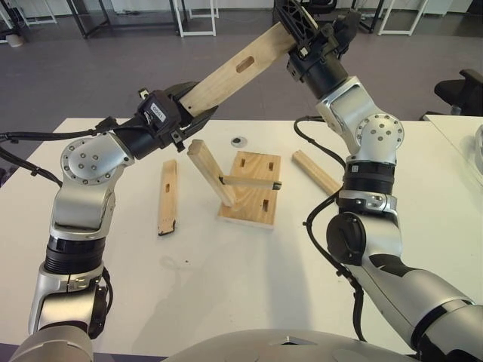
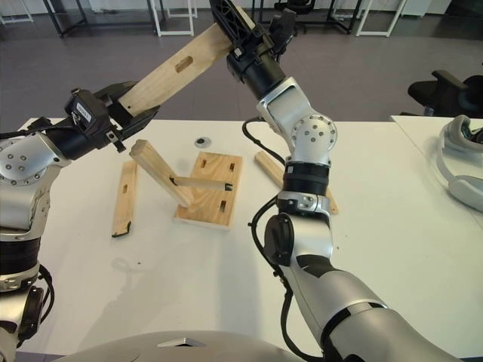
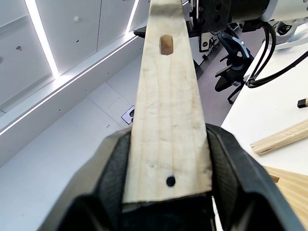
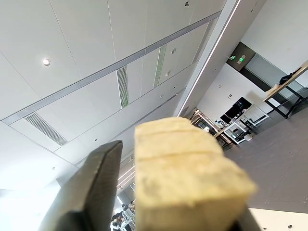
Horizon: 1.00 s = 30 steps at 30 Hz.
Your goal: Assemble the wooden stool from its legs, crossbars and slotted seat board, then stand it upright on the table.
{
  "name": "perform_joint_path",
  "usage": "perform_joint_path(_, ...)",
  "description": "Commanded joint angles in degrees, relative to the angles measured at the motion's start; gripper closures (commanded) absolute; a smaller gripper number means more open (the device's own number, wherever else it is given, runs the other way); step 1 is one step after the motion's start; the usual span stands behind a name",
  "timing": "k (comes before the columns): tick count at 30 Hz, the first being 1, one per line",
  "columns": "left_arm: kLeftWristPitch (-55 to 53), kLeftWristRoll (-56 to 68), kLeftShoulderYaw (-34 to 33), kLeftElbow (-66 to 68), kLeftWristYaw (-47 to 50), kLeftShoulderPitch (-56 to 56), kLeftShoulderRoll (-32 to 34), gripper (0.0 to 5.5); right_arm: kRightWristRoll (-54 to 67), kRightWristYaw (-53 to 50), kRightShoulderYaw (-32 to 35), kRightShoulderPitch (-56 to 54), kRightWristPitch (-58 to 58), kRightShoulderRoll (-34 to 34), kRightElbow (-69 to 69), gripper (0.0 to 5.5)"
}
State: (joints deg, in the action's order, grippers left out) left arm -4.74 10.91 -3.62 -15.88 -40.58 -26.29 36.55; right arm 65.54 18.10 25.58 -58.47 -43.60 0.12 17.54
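Left eye view: on the table (image 1: pixel 226 286) the slotted seat board (image 1: pixel 245 209) lies at centre, a tilted leg (image 1: pixel 210 179) and crossbar (image 1: pixel 253 181) joined atop it. At twelve o'clock my left claw (image 1: pixel 183 99) and right claw (image 1: pixel 291 30) each clamp an end of a pale, slotted spare leg (image 1: pixel 234 69), aloft. If my arms pull unevenly, it could twist free and topple the tilted leg.

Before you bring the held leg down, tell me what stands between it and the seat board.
A tilted leg with a crossbar in it leans up from the seat board, roughly below the held leg. Nothing else visible intervenes.
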Motion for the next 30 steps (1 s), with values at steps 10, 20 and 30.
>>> perform_joint_path(10, -0.3, -2.3, 0.8, 1.8, 1.6, -4.9, 0.2, 2.84, 2.2, -2.5, -0.3, 3.0, 2.1, 1.0, -6.5, 4.5)
perform_joint_path(20, -7.7, -2.1, -11.9, 9.0, 12.5, 4.6, -1.3, 1.17, -11.0, -11.0, 0.6, 30.1, 10.5, -3.9, -23.5, 4.5)
perform_joint_path(30, 1.1, -20.9, 7.1, 20.2, 18.8, 19.7, -6.8, 1.14, -2.1, -21.2, 1.7, 55.4, 0.1, -5.6, -36.4, 4.5)
